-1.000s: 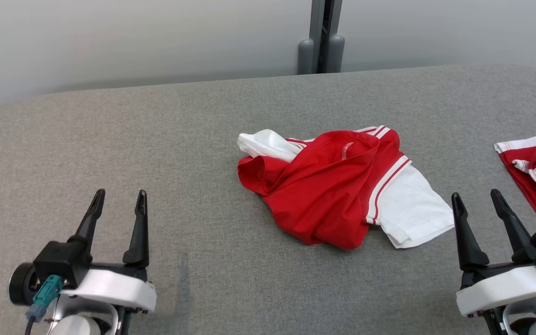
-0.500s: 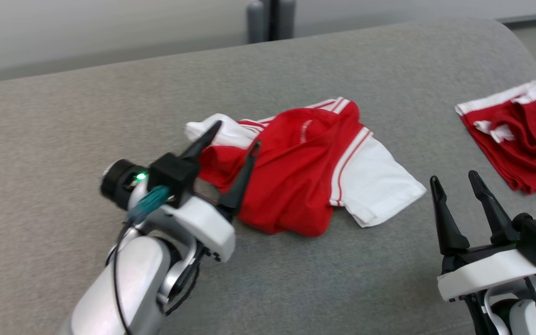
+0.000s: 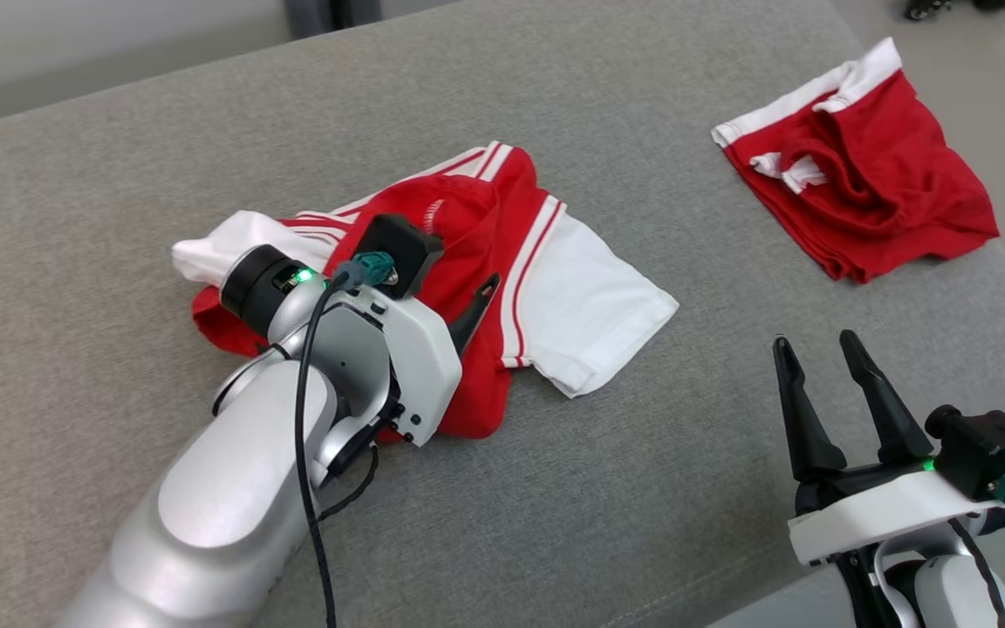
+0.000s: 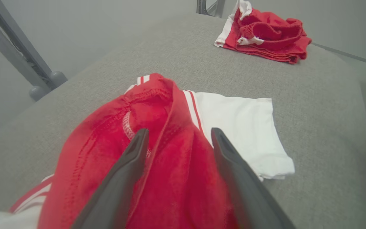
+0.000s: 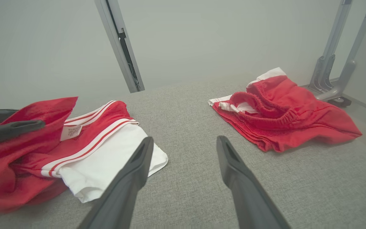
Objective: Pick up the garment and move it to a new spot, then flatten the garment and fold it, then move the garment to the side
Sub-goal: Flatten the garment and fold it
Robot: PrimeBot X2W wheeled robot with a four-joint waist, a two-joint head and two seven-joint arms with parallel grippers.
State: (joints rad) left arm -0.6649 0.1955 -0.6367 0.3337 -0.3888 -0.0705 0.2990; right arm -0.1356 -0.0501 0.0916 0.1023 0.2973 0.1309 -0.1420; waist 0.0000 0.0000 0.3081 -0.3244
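Note:
The garment (image 3: 585, 296) is a crumpled red shirt with white sleeves and red-and-white striped trim, lying mid-table. My left gripper (image 3: 463, 262) is down on its red middle, jaws open. In the left wrist view a raised red fold (image 4: 173, 149) sits between the two fingers of that gripper (image 4: 179, 132), which are not closed on it. My right gripper (image 3: 814, 340) is open and holds nothing, over bare table to the right of the white sleeve (image 5: 106, 168). Its wrist view shows its fingers apart (image 5: 184, 140) and a finger of my left gripper (image 5: 11, 128) against the red cloth.
A second red garment with a white waistband (image 3: 860, 174) lies bunched near the table's far right edge. The grey fabric-covered table (image 3: 642, 488) has a rounded right edge, with floor beyond. Metal posts (image 5: 329, 76) stand behind the table.
The head camera has swung right and down. My left arm has reached forward from the near left onto the shirt, its fingers now straddling a red fold. The right gripper stays open.

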